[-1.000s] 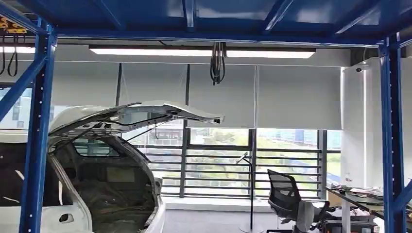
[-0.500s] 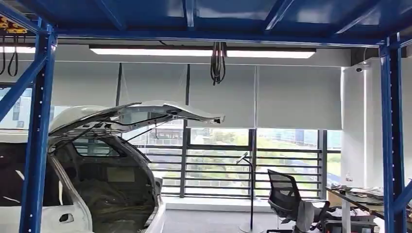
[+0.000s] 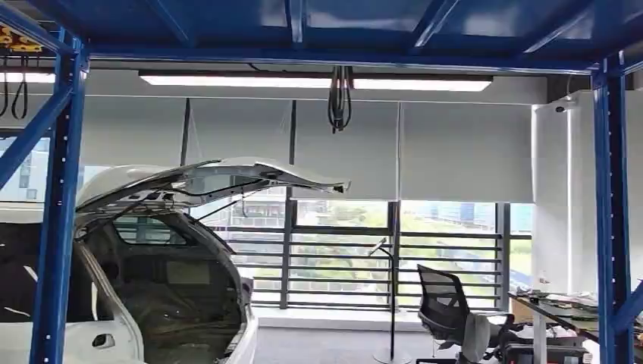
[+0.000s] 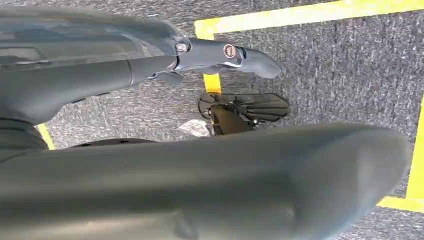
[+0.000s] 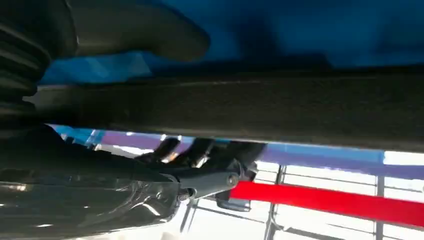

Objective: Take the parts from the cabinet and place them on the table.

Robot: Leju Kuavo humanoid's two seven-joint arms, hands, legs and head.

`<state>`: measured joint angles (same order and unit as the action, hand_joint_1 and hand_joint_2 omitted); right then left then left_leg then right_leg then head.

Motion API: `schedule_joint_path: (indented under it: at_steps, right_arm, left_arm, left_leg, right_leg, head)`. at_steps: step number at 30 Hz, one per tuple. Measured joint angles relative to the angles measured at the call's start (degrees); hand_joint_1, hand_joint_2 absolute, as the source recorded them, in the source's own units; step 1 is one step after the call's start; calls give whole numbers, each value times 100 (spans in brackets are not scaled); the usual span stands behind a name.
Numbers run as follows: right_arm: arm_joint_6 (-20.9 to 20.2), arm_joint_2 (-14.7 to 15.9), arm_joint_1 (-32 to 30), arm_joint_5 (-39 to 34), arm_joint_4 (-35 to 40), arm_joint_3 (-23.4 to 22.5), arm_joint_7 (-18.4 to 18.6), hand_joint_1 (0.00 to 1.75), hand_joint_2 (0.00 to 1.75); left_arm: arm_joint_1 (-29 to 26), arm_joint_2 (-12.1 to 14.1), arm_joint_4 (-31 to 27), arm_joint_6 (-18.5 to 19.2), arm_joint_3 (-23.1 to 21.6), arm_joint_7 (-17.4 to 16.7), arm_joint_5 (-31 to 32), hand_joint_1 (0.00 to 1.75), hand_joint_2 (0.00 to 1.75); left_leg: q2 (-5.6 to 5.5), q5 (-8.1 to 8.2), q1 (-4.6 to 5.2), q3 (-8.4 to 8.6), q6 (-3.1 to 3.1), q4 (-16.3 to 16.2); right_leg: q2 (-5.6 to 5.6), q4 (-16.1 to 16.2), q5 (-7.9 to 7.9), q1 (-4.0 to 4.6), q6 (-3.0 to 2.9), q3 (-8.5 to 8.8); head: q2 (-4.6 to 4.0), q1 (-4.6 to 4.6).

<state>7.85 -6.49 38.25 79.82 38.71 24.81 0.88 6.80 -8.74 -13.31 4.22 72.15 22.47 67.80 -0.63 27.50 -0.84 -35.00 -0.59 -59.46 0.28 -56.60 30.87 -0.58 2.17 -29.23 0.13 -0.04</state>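
Head view looks out level under a blue steel frame (image 3: 61, 205), ceiling light strip (image 3: 315, 80) above. White car body (image 3: 152, 303) at left with tailgate (image 3: 220, 178) raised, cargo bay bare. Black office chair (image 3: 447, 311) and a cluttered surface (image 3: 565, 307) at far right, window blinds behind.

Left robot hand (image 4: 220, 115) hangs over grey carpet (image 4: 330, 60) marked with yellow tape lines (image 4: 300, 14); thumb and fingers apart, nothing between them.

Right robot hand (image 5: 200, 165) is raised against a long dark bar (image 5: 240, 107), fingers curled up around its underside, thumb on the far side. Blue panel beyond; a red beam (image 5: 340, 202) crosses below. Whether this bar is one of the parts, cannot tell. Cabinet location cannot be told.
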Motion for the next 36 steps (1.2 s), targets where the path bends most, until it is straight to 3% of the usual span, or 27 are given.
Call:
schedule_joint_path:
  at_steps: [4, 5, 9, 17, 26, 30, 36]
  right_arm:
    - [70, 39, 22, -35, -109, 39, -11, 175, 175]
    - [88, 59, 2, -40, -127, 46, -9, 175, 175]
    - [155, 127, -58, -83, -81, 52, 2, 175, 175]
    - [140, 254, -242, -173, 405, 76, -31, 175, 175]
    - [-96, 313, -691, -768, 2353, 230, -326, 175, 175]
    - [-363, 323, -888, -1891, 3489, 385, -805, 175, 175]
    - [-1205, 225, -1391, -5462, 4997, 463, -2287, 175, 175]
  left_arm:
    - [3, 0, 0, -2, 0, 94, -9, 0, 0]
    - [2, 0, 0, -4, -2, 125, -9, 0, 175]
    - [9, 0, 0, -55, -30, 321, 2, 0, 175]
    - [11, 0, 0, -105, -44, 352, -114, 0, 175]
    - [-21, 0, 0, -192, -39, 378, -260, 0, 175]
    - [-36, 0, 0, -212, -28, 488, -297, 0, 175]
    - [-27, 0, 0, -87, -2, 510, -475, 0, 175]
  left_leg:
    - [-1, 0, 0, 3, 0, 0]
    - [-2, 0, 0, 3, 0, 0]
    - [1, 0, 0, 6, 0, 0]
    - [2, 0, 0, 5, 0, 0]
    - [4, 1, -1, -5, 1, 1]
    - [2, 1, -2, -7, 1, 1]
    - [1, 2, -2, -8, 1, 1]
  right_leg:
    - [-1, 0, 0, 0, 0, 1]
    - [-3, 0, 0, 0, 0, 3]
    - [1, 0, 0, 0, 0, 6]
    - [2, 0, 0, 0, 0, 5]
    - [3, -2, 0, 3, -1, -7]
    - [1, -2, 4, 4, -6, -8]
    - [-2, -1, 8, 4, -9, -8]
  head:
    - [0, 0]
    - [0, 0]
    - [0, 0]
    - [0, 0]
    - [0, 0]
    - [0, 0]
    - [0, 0]
